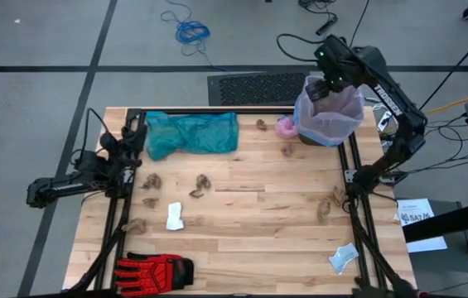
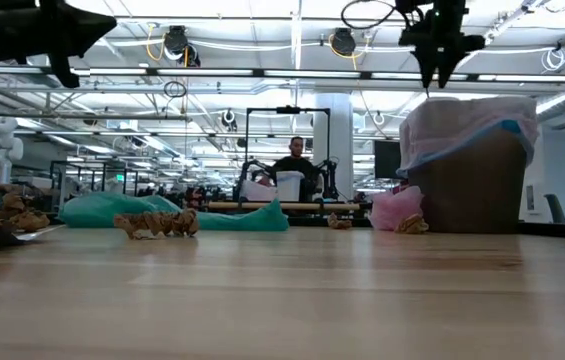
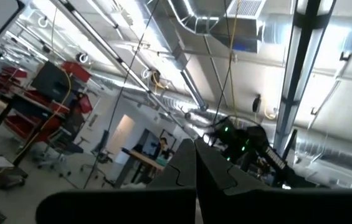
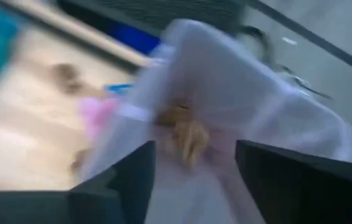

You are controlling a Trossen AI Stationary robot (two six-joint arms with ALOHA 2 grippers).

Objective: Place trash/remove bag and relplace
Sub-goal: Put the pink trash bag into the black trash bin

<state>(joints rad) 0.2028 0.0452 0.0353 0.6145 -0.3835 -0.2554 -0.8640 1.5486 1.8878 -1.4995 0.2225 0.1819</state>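
On the table (image 1: 242, 223), the bag (image 1: 330, 116) lines the bin at the far right corner, with a teal bag (image 1: 192, 134), a red glove (image 1: 155, 270) and brown crumpled scraps (image 1: 200, 186) scattered around. The right tool (image 1: 326, 87) hangs released over the bag's mouth, while the left tool (image 1: 137, 132) is held clenched high above the table's left edge. Only the right wrist view shows a brown scrap (image 4: 188, 134) inside the bag.

Bag (image 4: 238, 93) interior blurred, contents unclear

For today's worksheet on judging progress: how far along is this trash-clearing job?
Done: the bag lines the bin, with some brown scrap visible inside. In hand: the right gripper hovers open over the bin. Left: many crumpled scraps lie on the table; the bag swap hasn't begun. The left gripper waits shut.
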